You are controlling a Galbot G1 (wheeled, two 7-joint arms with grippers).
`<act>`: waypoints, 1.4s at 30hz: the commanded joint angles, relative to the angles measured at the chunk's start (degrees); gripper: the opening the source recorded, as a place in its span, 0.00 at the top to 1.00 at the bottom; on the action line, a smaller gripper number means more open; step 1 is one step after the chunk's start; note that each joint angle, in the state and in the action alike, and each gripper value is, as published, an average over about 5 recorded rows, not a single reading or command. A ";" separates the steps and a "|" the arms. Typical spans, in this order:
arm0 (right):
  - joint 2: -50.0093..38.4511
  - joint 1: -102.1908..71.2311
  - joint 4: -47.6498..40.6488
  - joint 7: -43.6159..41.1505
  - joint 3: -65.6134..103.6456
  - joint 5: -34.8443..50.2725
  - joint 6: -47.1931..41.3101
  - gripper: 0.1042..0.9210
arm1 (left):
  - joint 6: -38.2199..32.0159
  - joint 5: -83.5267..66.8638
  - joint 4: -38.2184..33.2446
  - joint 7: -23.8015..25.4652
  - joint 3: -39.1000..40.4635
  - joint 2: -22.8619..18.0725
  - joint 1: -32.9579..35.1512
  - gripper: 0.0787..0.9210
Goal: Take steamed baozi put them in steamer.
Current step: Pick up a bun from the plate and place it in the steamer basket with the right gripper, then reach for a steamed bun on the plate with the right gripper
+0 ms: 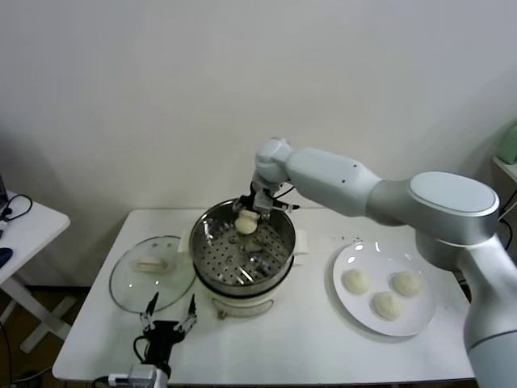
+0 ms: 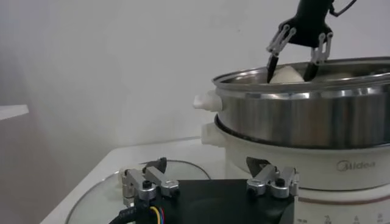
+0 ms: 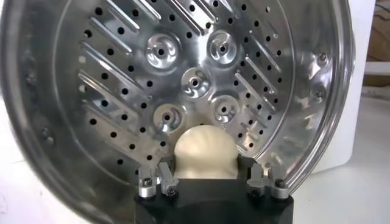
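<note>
Left gripper [image 1: 170,315] low at the table's [image 1: 307,343] near edge, jaws wide apart, nothing between them. The glass lid [image 1: 151,273] lies flat just ahead of its fingertips; the steamer [image 1: 242,252] stands beyond and beside them, its cream base on the table.

Right gripper [image 1: 249,212] reaches over the steamer's far rim, jaws pointing down into the pot. One bun [image 1: 245,224] sits between the jaws, a finger on each side. Wrist view: bun [image 3: 204,152] fills the gap between the fingers, perforated tray [image 3: 183,79] just beyond it. Whether it rests on the tray or hangs in the grip, cannot tell.

Three more buns [image 1: 386,293] lie on the plate [image 1: 355,314], well away from both sets of jaws.
</note>
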 commanded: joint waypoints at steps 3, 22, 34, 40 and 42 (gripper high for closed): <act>0.97 -0.84 -1.90 1.97 0.67 -0.64 0.64 0.23 | -0.11 0.00 -0.25 0.00 -0.09 -0.06 0.18 0.12; -8.59 17.80 9.57 -6.29 -14.86 32.12 -8.63 0.12 | 0.19 0.37 -1.11 0.08 -0.22 -0.30 0.87 0.12; -25.00 28.73 21.93 -8.42 -31.05 53.04 -36.91 0.12 | 0.22 0.46 -0.87 0.09 -0.50 -0.33 0.92 0.12; -34.72 27.46 29.55 -5.37 -33.68 54.73 -47.01 0.12 | 0.22 0.48 -0.52 0.10 -0.34 -0.35 0.72 0.12; -37.07 26.42 30.99 -4.58 -33.88 54.59 -48.43 0.12 | 0.21 0.49 -0.43 0.10 -0.22 -0.38 0.67 0.12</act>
